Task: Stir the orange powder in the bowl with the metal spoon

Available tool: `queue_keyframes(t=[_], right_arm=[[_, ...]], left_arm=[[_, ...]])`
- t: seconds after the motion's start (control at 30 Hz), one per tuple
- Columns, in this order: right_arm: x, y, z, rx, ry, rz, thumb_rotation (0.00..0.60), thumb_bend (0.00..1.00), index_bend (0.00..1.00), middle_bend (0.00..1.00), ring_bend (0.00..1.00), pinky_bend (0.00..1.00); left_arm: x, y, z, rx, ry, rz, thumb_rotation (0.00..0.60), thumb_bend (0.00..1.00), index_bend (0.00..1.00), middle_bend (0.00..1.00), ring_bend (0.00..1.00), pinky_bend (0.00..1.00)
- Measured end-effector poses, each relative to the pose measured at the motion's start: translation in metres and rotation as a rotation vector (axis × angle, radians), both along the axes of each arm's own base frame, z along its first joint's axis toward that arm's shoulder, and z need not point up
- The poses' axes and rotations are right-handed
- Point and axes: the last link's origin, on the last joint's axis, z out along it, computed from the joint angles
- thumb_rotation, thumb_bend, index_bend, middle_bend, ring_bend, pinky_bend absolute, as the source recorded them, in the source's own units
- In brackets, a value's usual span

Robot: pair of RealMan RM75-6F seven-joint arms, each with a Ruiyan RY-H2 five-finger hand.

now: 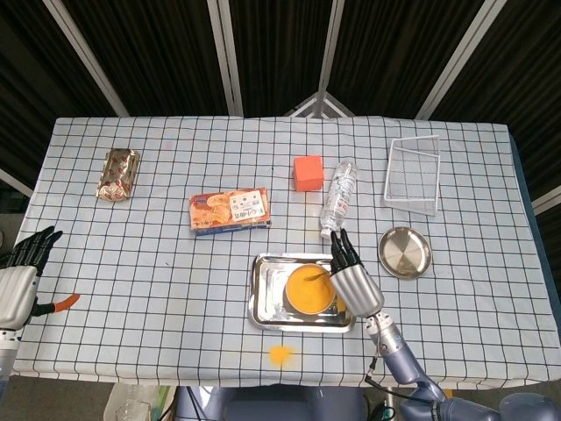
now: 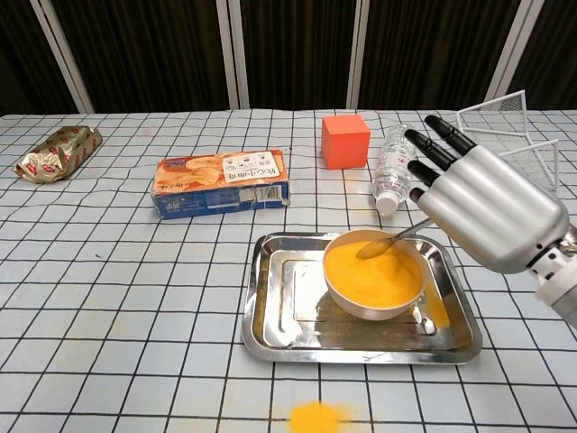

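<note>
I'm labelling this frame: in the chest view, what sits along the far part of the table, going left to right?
Foil snack packet → biscuit box → orange cube → water bottle → wire basket.

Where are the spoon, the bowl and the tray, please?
spoon (image 2: 372,249): chest view, on its scoop over the powder.
bowl (image 2: 368,309): chest view, on its near outer wall.
tray (image 2: 287,290): chest view, on its bare floor left of the bowl.
</note>
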Motion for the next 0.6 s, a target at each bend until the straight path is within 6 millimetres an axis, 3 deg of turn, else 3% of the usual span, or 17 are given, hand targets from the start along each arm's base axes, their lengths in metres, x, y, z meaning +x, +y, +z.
queue_keyframes(t=[0.6], right_arm=[[-0.001, 0.021, 0.004, 0.032, -0.023, 0.026, 0.600, 0.78, 0.87, 0.29, 0.00, 0.00]], left_arm=[[0.000, -0.001, 0.000, 0.003, 0.001, -0.002, 0.600, 0.03, 0.00, 0.00, 0.00, 0.00]])
